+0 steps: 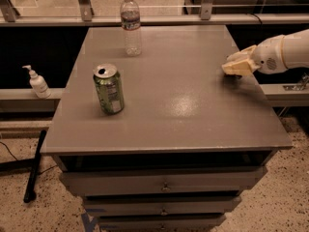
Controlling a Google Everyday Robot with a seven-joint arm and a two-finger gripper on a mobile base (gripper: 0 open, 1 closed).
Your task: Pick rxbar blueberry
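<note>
My gripper (235, 65), cream-coloured on a white arm, reaches in from the right and hovers low over the right edge of the grey table (183, 110). The rxbar blueberry shows as a dark patch at the fingertips of the shut gripper, which is holding it. A green can (108, 89) stands upright on the left part of the table, far from the gripper.
A clear water bottle (131, 24) stands at the back of the table. A white pump bottle (36, 82) sits on a ledge to the left. Drawers (164, 185) are below the tabletop. A railing and a ledge run behind and to the right.
</note>
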